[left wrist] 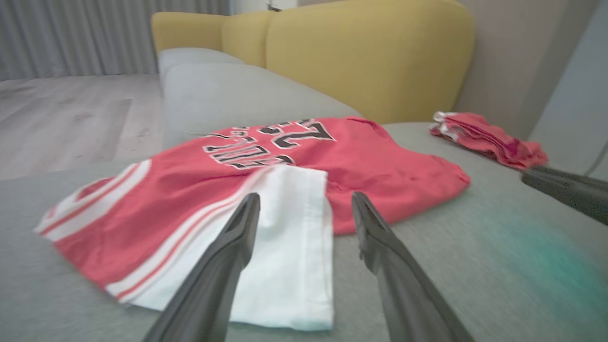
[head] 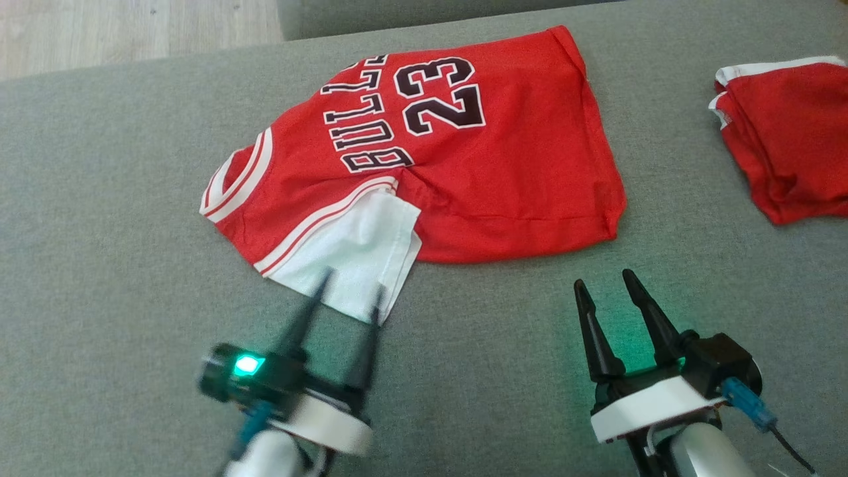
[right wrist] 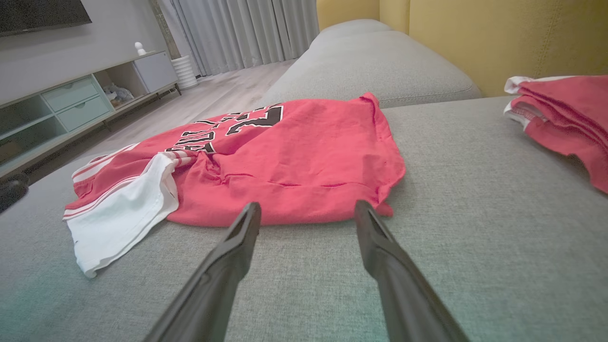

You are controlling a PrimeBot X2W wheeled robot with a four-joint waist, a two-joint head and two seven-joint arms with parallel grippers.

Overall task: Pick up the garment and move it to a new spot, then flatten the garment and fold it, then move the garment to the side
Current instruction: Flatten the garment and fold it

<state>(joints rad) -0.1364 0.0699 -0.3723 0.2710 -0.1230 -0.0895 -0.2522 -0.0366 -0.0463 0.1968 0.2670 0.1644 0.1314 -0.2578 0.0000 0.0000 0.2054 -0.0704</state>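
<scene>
Left gripper (head: 352, 283): at lower left of the head view, jaws are held apart with the tips over the near edge of the white panel, apparently so that this corner can be taken.
White panel (head: 358, 258): turned out at the jersey's lower-left edge, loose on the grey cushion (head: 99, 199).
Jersey (head: 464, 165): spread but rumpled across centre frame; not lifted.
Right gripper (head: 604, 279): at lower right, jaws apart and empty, set short of the red hem, likely for a second grasp.
Folded red garment (head: 788, 139): laid aside at the right edge.

bare cushion (head: 503, 371) between both grippers
</scene>
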